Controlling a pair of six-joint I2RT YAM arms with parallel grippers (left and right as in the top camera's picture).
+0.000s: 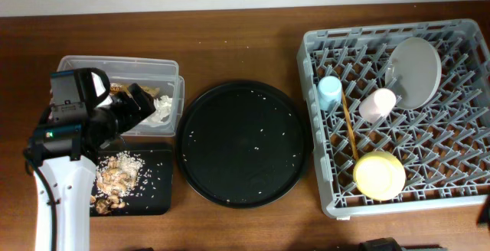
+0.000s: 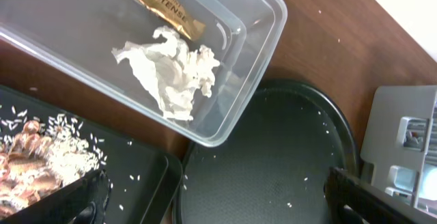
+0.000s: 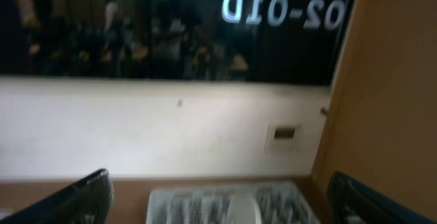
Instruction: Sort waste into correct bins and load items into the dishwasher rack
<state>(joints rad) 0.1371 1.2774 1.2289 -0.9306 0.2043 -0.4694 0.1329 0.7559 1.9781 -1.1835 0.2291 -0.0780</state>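
Note:
The crumpled white tissue (image 1: 163, 109) (image 2: 171, 70) and the brown-and-gold wrapper (image 2: 160, 2) lie in the clear tub (image 1: 122, 63) (image 2: 266, 39). Beige food scraps (image 1: 119, 176) (image 2: 31, 173) lie in the small black tray (image 1: 157, 186) (image 2: 140, 173). The grey rack (image 1: 383, 27) holds the blue cup (image 1: 330, 92), pink cup (image 1: 377, 105), plate (image 1: 414, 72), yellow bowl (image 1: 379, 174) and chopsticks (image 1: 349, 125). My left gripper (image 1: 144, 102) (image 2: 222, 200) is open and empty, above the tub's near right corner. My right gripper (image 3: 218, 203) is open, empty and raised, with the blurred rack (image 3: 184, 207) beyond it.
The large round black tray (image 1: 243, 144) (image 2: 287, 149), dotted with rice grains, sits between the bins and the rack. A corner of the rack (image 2: 403, 142) shows in the left wrist view. Loose rice lies in the small black tray. The right arm is mostly out of the overhead view.

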